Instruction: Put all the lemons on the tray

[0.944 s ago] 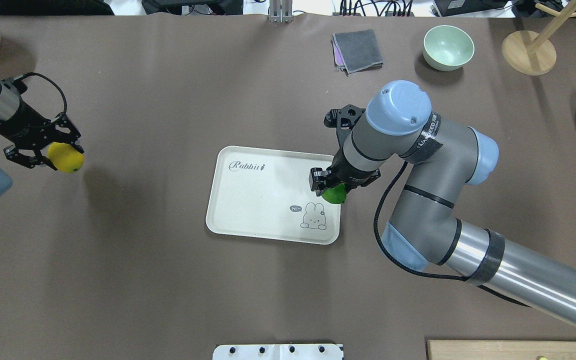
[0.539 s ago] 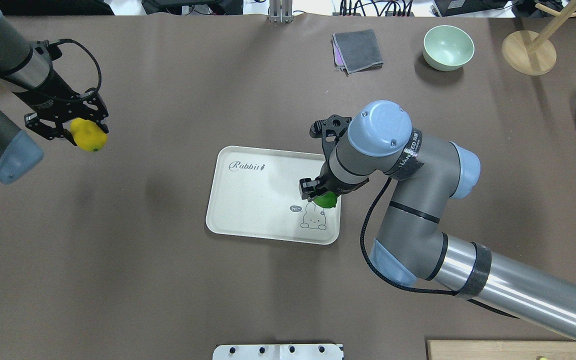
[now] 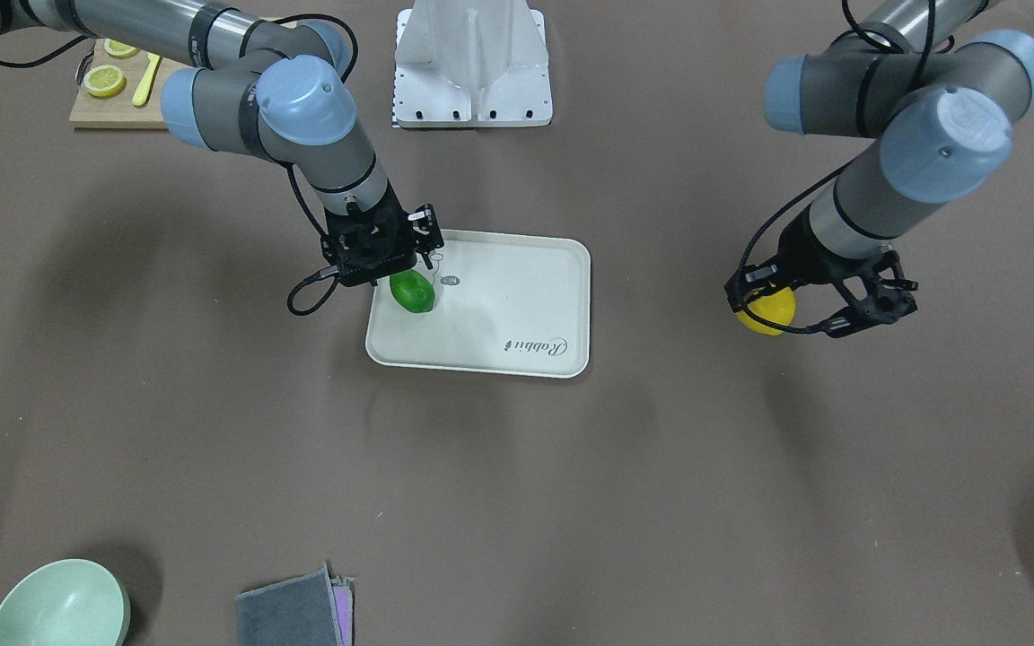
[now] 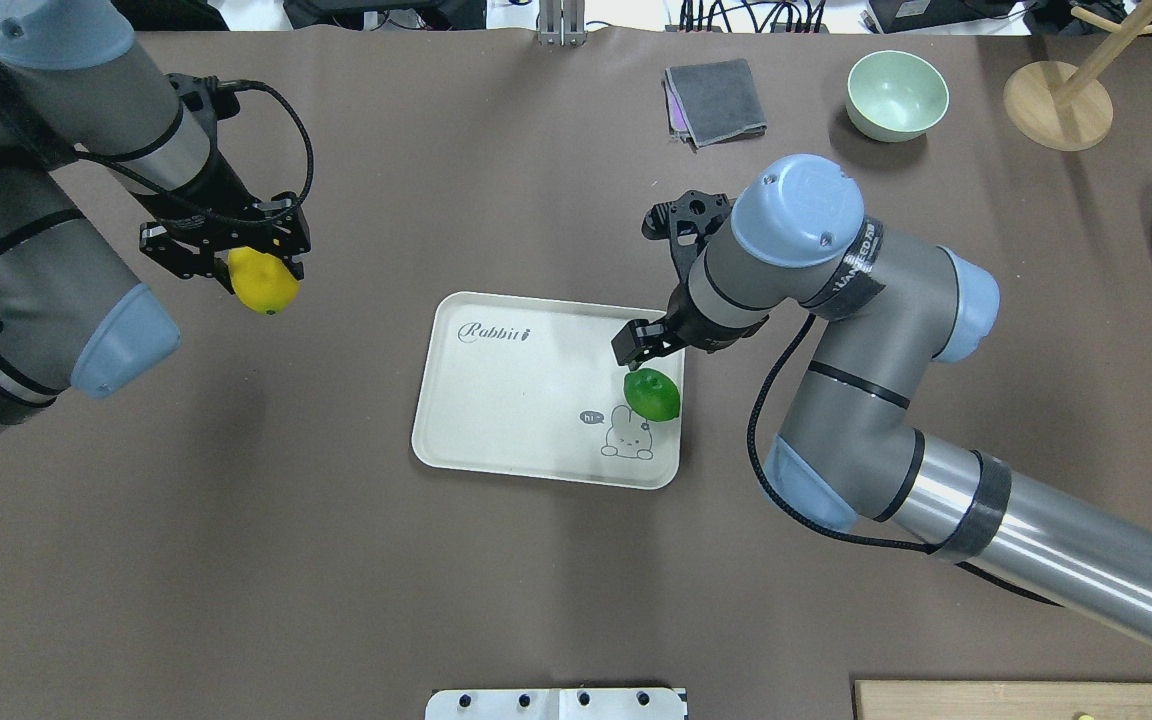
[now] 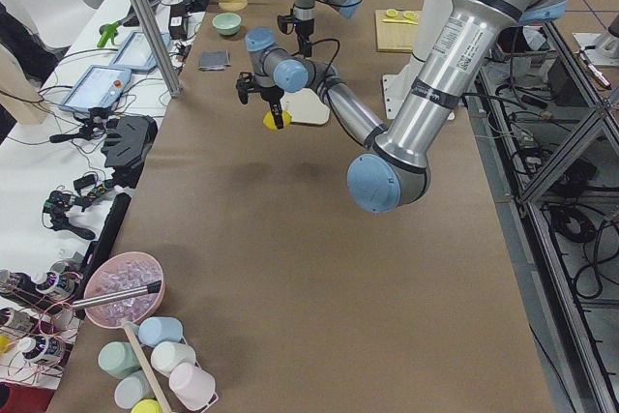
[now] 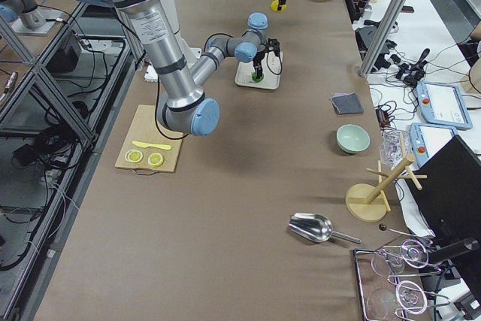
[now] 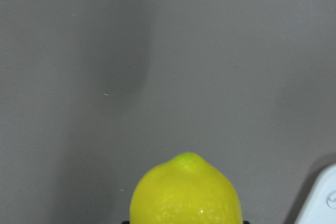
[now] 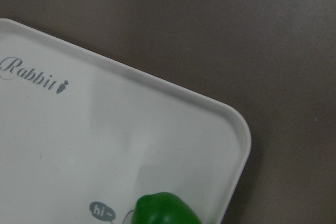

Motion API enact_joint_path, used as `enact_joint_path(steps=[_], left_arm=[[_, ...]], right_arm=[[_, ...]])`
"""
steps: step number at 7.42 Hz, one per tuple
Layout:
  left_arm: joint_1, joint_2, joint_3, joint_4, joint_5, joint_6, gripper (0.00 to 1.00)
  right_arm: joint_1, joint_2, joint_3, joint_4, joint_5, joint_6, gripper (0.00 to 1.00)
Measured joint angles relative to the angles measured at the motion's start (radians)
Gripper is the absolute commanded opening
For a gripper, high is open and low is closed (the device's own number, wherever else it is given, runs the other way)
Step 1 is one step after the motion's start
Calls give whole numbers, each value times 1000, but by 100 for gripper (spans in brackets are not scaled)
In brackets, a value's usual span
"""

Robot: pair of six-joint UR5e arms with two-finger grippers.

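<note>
Item 1, step in hand (judged): carrying the yellow lemon (image 4: 266, 288) to the tray (image 4: 516, 400). Done well, it would go over the tray's bare left half, clear of the green lemon (image 4: 652, 395), and low before release, since an oval fruit would likely roll.

Item 2, left gripper (image 4: 254, 272): upper left of the overhead view, well apart from the tray, clamped on the yellow lemon, held above the table.

Item 3, right gripper (image 4: 650, 350): jaws apart, holding nothing, just above the green lemon, which lay on the tray by its right rim.
</note>
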Motion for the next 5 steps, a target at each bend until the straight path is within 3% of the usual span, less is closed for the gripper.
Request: enact_joint_path(steps=[2, 5], left_arm=[[52, -84, -2, 55, 29, -1, 0], [236, -240, 15, 149, 195, -10, 0]], right_arm=[[59, -119, 104, -3, 44, -86, 99], [106, -328, 312, -59, 52, -150, 99]])
